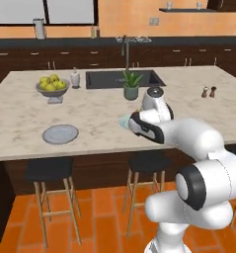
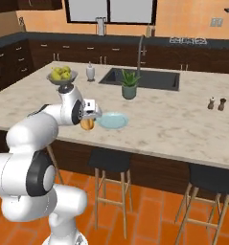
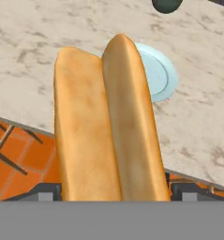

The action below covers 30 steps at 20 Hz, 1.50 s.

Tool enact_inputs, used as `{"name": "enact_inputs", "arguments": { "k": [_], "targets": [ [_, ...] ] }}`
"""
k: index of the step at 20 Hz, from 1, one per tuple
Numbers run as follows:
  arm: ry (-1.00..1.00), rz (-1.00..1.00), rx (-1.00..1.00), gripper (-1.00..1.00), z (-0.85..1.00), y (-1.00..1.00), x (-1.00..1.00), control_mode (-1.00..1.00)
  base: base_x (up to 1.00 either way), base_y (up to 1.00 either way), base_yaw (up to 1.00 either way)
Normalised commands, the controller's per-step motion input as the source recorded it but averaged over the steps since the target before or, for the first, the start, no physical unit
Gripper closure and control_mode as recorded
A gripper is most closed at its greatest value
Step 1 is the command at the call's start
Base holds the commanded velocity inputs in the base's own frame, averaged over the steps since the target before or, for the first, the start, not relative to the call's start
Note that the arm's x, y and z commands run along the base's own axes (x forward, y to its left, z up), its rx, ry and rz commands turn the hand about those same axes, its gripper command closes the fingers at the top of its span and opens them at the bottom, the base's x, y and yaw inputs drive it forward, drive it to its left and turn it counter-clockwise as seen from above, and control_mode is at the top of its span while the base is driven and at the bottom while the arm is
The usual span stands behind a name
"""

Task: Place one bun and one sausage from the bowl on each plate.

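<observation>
- Near the front edge of the surface [image 2: 183, 124], the gripper [image 2: 88, 120] is held well above the marble with a bun [image 3: 104, 126] in its grasp.
- The gripper is pinched onto the bun; in the hand view the split, golden-brown roll is seen lengthwise, rising from between the two dark fingertips [image 3: 179, 190] at the bottom.
- In the right base view the bun [image 2: 87, 124] is seen as a small orange shape under the hand, just left of the pale blue plate [image 2: 113, 120].
- The pale blue plate is set close to the front edge, and nothing is seen lying on the part of it that shows; in the hand view its far rim [image 3: 165, 77] is seen behind the bun, and in the left base view only a sliver of it [image 1: 123, 121] is seen past the arm.
- The grey plate [image 1: 60, 134] is set well apart from it, toward the front left corner of the surface, and is bare.
- A grey footed bowl of yellow fruit [image 1: 52, 86] is placed toward the back left of the surface, with a small white bottle [image 1: 75, 78] just beside it.
- A sink [image 1: 122, 79] is sunk along the back edge, and a potted plant [image 1: 132, 85] is stood at its front rim.
- Two small shakers [image 1: 209, 91] are stood toward the right edge.
- Dark stools [image 1: 49, 170] are tucked under the front edge.
</observation>
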Motion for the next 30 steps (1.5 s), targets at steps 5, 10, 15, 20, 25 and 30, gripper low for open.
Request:
{"name": "enact_inputs", "arguments": {
  "k": [5,10,15,20,25,30],
  "targets": [
    [0.0,0.0,0.0,1.0,0.0,0.0,0.0,1.0,0.71,0.88,-0.13],
    [0.0,0.0,0.0,1.0,0.0,0.0,0.0,1.0,0.77,0.79,-0.09],
    [0.07,-0.01,0.06,1.0,-0.03,0.59,0.26,-1.0,0.18,0.37,-0.02],
    [0.26,0.0,0.07,1.0,-0.54,0.42,0.24,-1.0,0.0,0.0,0.0],
    [0.28,0.03,-0.1,1.0,-0.77,0.1,0.05,-1.0,0.0,0.0,0.0],
    [0.13,0.0,0.01,1.0,-0.54,0.21,0.15,-1.0,0.0,0.0,0.0]
  ]
}}
